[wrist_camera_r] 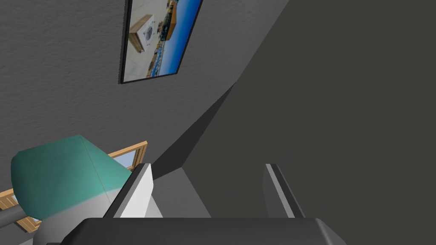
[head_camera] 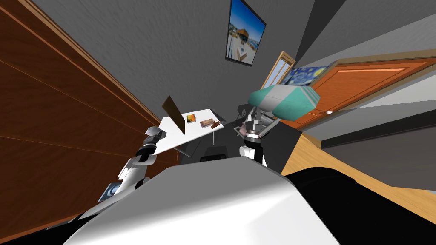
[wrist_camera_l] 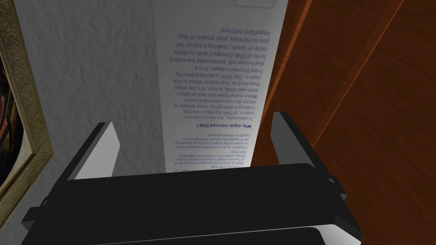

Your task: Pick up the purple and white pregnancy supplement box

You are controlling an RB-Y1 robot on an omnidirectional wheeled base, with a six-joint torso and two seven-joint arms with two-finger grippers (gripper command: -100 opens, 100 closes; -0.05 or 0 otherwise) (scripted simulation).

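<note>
The white box point(wrist_camera_l: 213, 85), printed with purple and grey text, lies between the 2 fingers point(wrist_camera_l: 102, 153) of the left gripper point(wrist_camera_l: 193, 120) and runs straight ahead from its dark body. The fingers are spread and do not press the box. One finger stands just beside its edge, and the other is apart from it, with a strip of grey wall showing between. Behind the box are a grey wall, a brown wood wall point(wrist_camera_l: 374, 106) and a gilt picture frame point(wrist_camera_l: 21, 106).

In the head view the left gripper is at the near edge of a white tabletop point(head_camera: 174, 138). A thin brown slab point(head_camera: 174, 114) rises tilted at 1 o'clock from it; I cannot tell whether this is the same box. At 3 o'clock from the slab, an orange and yellow booklet point(head_camera: 191, 118) and a small brown item point(head_camera: 208, 123) lie flat on the tabletop, near each other.

The right gripper point(wrist_camera_r: 207, 166) is at 3 o'clock from the tabletop, its fingers released and holding nothing. A teal and grey rounded object point(head_camera: 283, 102) is at 1 o'clock from it.
</note>
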